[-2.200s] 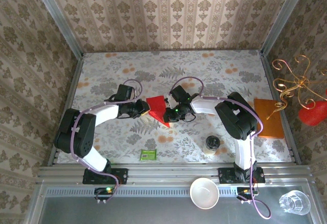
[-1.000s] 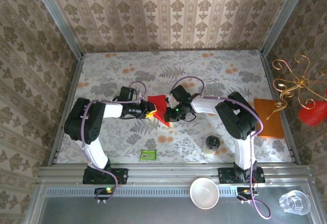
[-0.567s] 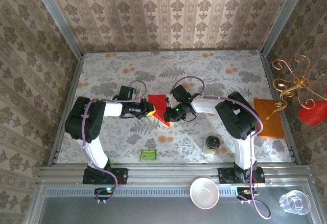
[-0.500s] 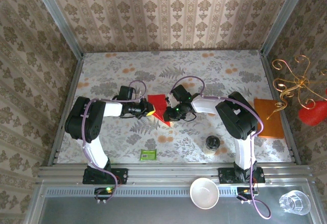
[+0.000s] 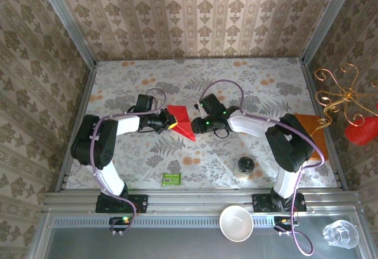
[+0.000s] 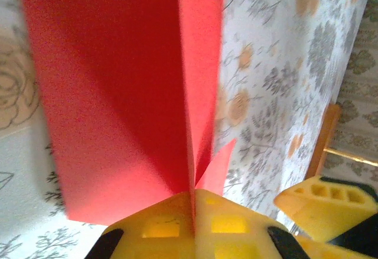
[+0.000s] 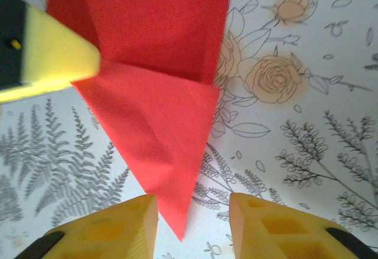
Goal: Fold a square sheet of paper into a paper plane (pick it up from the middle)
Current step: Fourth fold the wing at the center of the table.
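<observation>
**Two claws, one half-folded sheet**

Two yellow pads of the left claw (image 6: pixel 193 207) are clenched together on the red paper (image 6: pixel 118 93). They pinch it right where a raised crease runs down into the grip. From that pinch the paper fans out toward 12 o'clock in the left wrist view, one broad panel at 10 o'clock and a narrower one at 1 o'clock.

The right claw (image 7: pixel 192 209) is released, and its fingers (image 7: pixel 112 229) stand apart. The paper's sharp tip points down to 6 o'clock between them, touching neither. In that view the left claw's pad sits on the sheet's edge at 10 o'clock.

From above, the paper (image 5: pixel 182 120) lies near the middle of the desk (image 5: pixel 236 87). Its wide end is at 12 o'clock and its point aims at 5 o'clock. The left claw (image 5: pixel 168 123) reaches in from 9 o'clock and the right claw (image 5: pixel 198 124) from 3 o'clock. A green packet (image 5: pixel 171 179) lies well apart at 6 o'clock, and an orange pad (image 5: pixel 310 135) lies far out at 3 o'clock.

The sheet looks thin and very light, so it will likely flop wherever it is unsupported and slide easily on the smooth desk. The creases already in it should give some stiffness. Holding it on or beside a crease, near the middle, seems the safest purchase. The tip would probably buckle or tear if squeezed hard.
</observation>
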Action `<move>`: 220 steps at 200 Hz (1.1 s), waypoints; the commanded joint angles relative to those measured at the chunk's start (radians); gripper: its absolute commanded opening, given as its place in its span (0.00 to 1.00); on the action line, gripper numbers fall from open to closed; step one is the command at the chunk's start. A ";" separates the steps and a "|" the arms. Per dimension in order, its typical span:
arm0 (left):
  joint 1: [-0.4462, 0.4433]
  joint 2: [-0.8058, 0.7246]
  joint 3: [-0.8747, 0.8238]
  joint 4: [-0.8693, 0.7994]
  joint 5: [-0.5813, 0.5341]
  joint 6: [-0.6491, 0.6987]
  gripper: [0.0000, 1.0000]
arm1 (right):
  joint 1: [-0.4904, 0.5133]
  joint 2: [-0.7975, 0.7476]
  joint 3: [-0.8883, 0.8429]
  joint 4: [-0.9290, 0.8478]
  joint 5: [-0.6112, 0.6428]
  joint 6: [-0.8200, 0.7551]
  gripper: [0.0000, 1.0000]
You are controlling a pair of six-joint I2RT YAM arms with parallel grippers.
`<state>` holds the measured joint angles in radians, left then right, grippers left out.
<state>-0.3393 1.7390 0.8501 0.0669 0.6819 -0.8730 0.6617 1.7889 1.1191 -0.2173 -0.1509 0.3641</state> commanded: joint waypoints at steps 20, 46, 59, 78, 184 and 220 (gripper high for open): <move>-0.015 -0.045 0.092 -0.137 -0.105 -0.074 0.05 | 0.101 0.017 0.044 -0.006 0.186 -0.161 0.43; -0.018 -0.047 0.114 -0.168 -0.119 -0.108 0.05 | 0.124 0.066 0.089 -0.007 0.232 -0.183 0.43; -0.020 -0.043 0.124 -0.186 -0.122 -0.118 0.05 | 0.130 0.083 0.094 0.010 0.245 -0.189 0.43; -0.023 -0.037 0.131 -0.192 -0.121 -0.138 0.05 | 0.136 0.104 0.102 0.033 0.251 -0.200 0.43; -0.030 -0.016 0.148 -0.219 -0.119 -0.172 0.06 | 0.172 0.192 0.129 0.128 0.317 -0.218 0.41; -0.031 -0.011 0.148 -0.223 -0.117 -0.173 0.07 | 0.174 0.207 0.132 0.140 0.342 -0.211 0.40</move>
<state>-0.3660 1.7157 0.9707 -0.1287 0.5709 -1.0298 0.8303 1.9770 1.2270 -0.1051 0.1398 0.1558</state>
